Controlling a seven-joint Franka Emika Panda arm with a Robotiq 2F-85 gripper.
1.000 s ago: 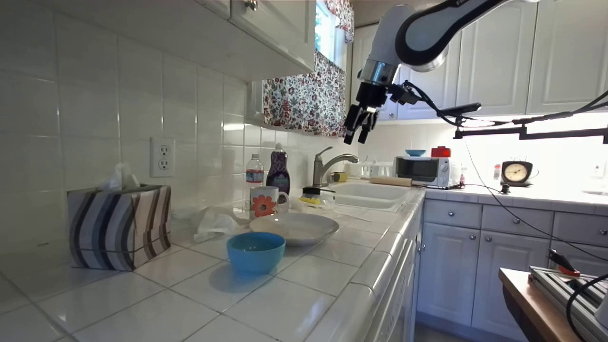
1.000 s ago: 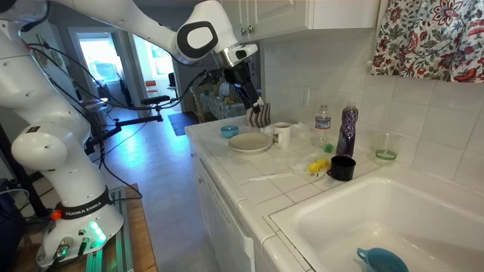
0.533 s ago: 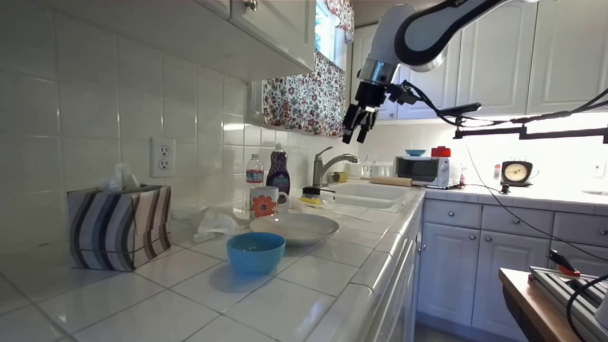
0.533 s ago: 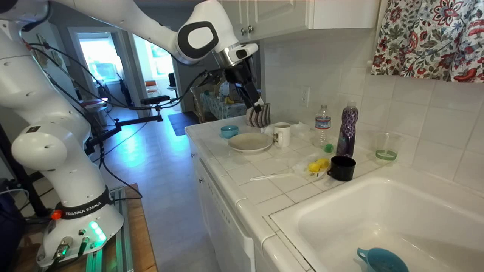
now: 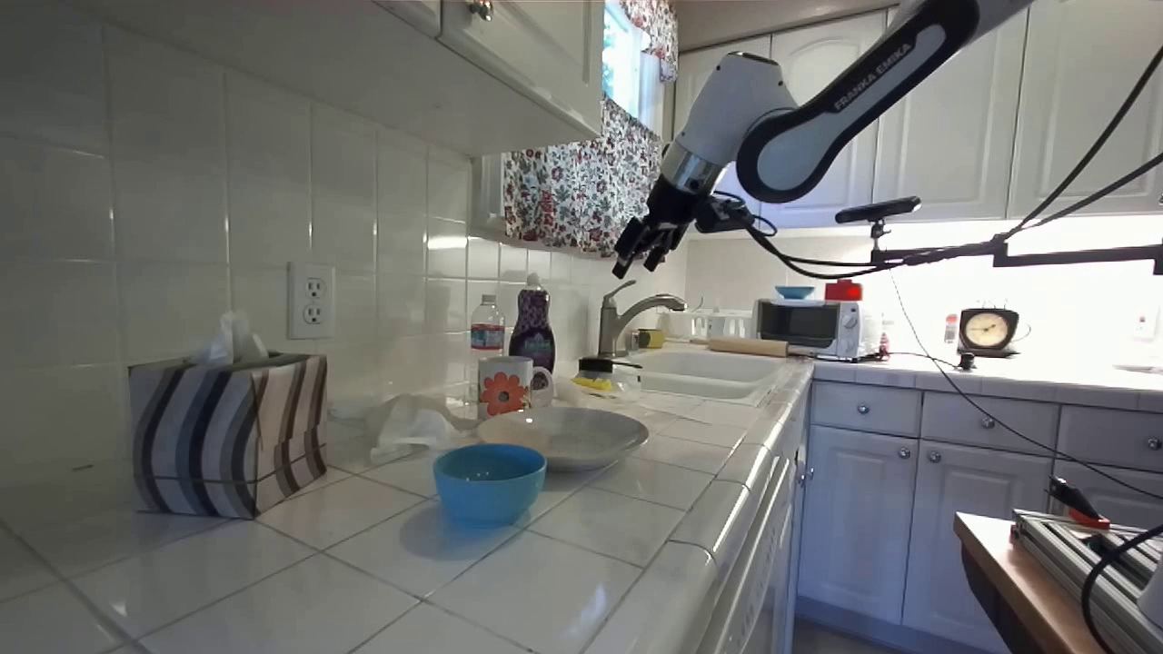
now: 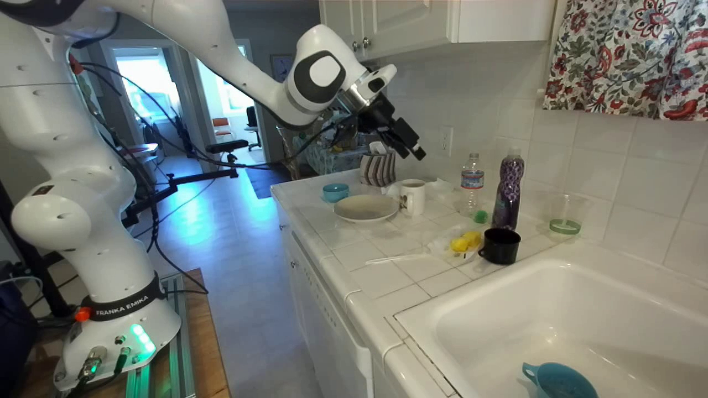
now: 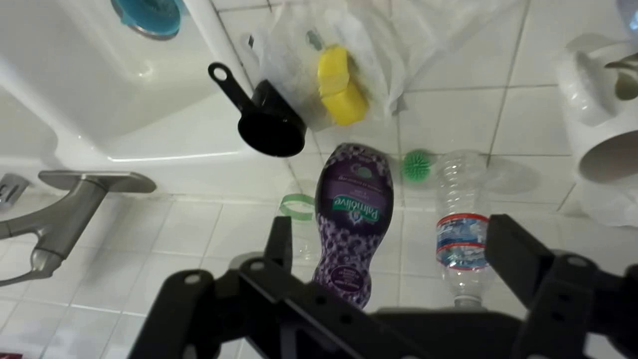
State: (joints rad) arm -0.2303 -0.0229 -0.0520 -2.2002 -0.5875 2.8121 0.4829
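My black gripper (image 7: 391, 227) stands open in the air above the counter, nothing between its fingers. In both exterior views the gripper (image 5: 636, 267) (image 6: 416, 154) is tilted toward the tiled wall. Below it in the wrist view stand a purple dish soap bottle (image 7: 355, 199) and a clear water bottle (image 7: 461, 239), partly covered by the right finger. Around them are a green bristly ball (image 7: 416, 165), a black cup (image 7: 271, 134), a yellow sponge (image 7: 344, 87) on crumpled plastic, and a clear cup with a green band (image 7: 297, 207). A flowered mug (image 5: 500, 389) stands by the plate (image 5: 591, 445).
A blue bowl (image 5: 489, 486) and a striped tissue box (image 5: 227, 436) sit at the counter's near end in an exterior view. The sink (image 6: 553, 309) holds a blue cup (image 6: 561, 381). A faucet (image 5: 627, 318) rises behind it, and a wall cabinet (image 6: 409, 25) overhangs the counter.
Over the last half second the arm has swung toward the tiled wall and the gripper has tilted the same way. The objects on the counter stay where they were, and the jaws look unchanged.
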